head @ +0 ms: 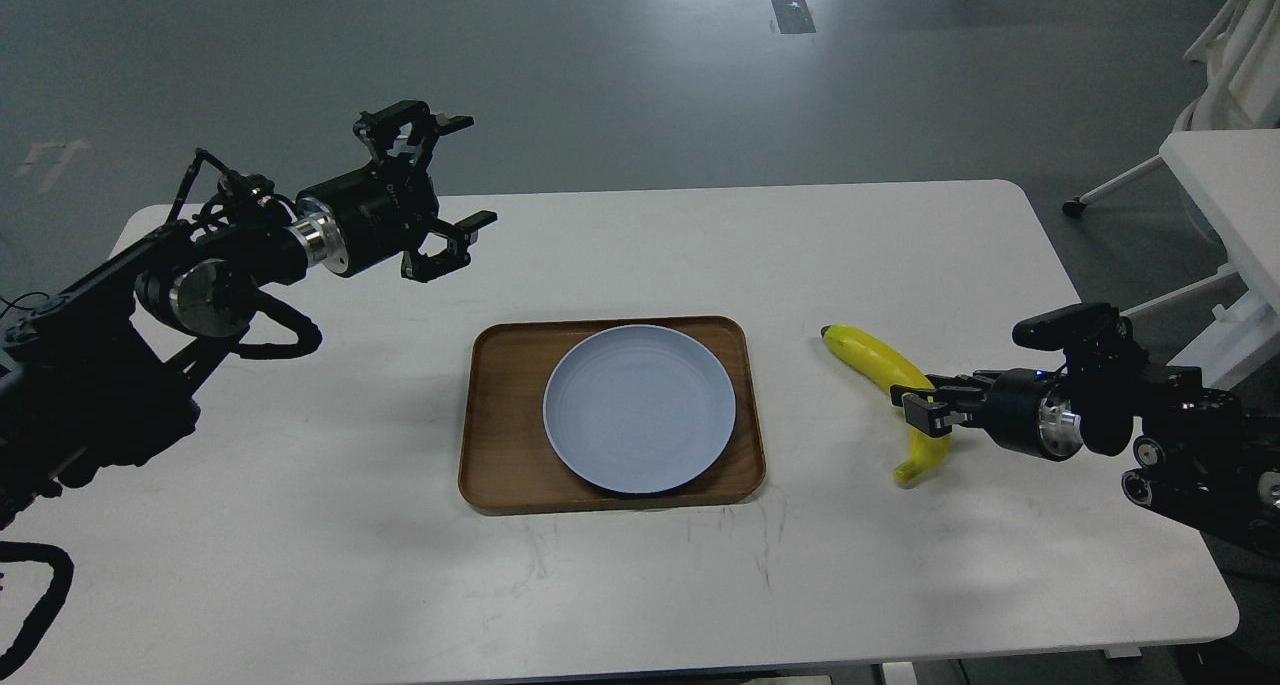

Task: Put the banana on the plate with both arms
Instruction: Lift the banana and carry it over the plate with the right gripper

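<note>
To the right of the plate (640, 408), which sits on a wooden tray (500, 415), the banana (880, 360) lies on the white table (900, 245), well apart from the tray. My right gripper (925, 407) has its jaws closed around the banana's lower half. Up and left of the plate, my left gripper (445, 190) hovers with jaws spread wide, holding nothing.

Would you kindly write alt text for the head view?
The right gripper is at a yellow banana on a white table, right of an empty blue plate on a wooden tray. The left gripper is open above the table.
</note>
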